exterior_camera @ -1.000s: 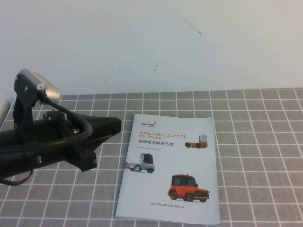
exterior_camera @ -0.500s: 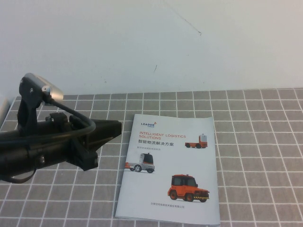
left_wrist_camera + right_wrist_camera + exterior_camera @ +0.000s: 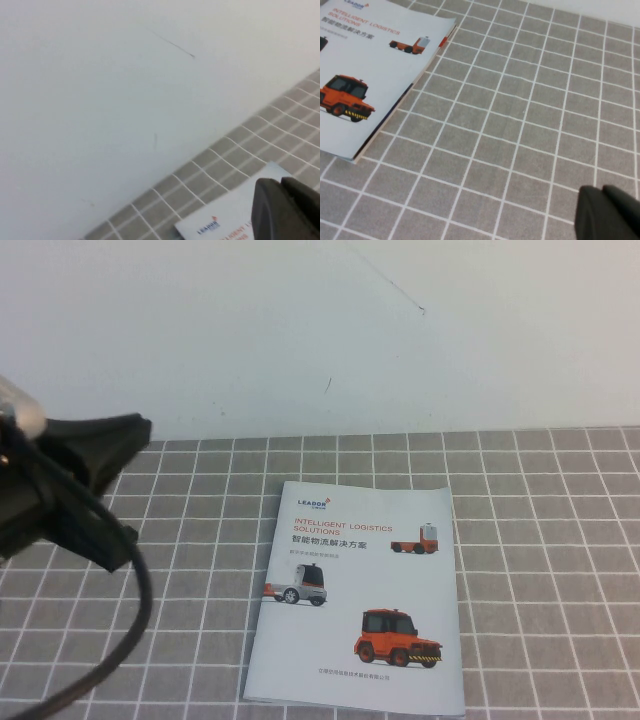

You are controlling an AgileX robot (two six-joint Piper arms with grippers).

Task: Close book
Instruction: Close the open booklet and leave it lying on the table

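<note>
The book (image 3: 362,595) lies flat and closed on the grey tiled table, front cover up, with pictures of orange vehicles and the words "Intelligent Logistics Solutions". Its top corner shows in the left wrist view (image 3: 227,215) and its right edge in the right wrist view (image 3: 370,75). My left gripper (image 3: 135,428) is raised at the far left of the high view, well away from the book, shut with nothing held; its tips (image 3: 281,186) meet in the left wrist view. My right gripper (image 3: 602,192) is shut and empty, over bare tiles to the right of the book, outside the high view.
A white wall (image 3: 330,330) rises behind the tiled table (image 3: 540,540). A black cable (image 3: 130,640) from the left arm loops down at the lower left. Bare tiles lie on both sides of the book.
My left arm has pulled back to the left and upward, away from the book's left edge. The book has not moved.
</note>
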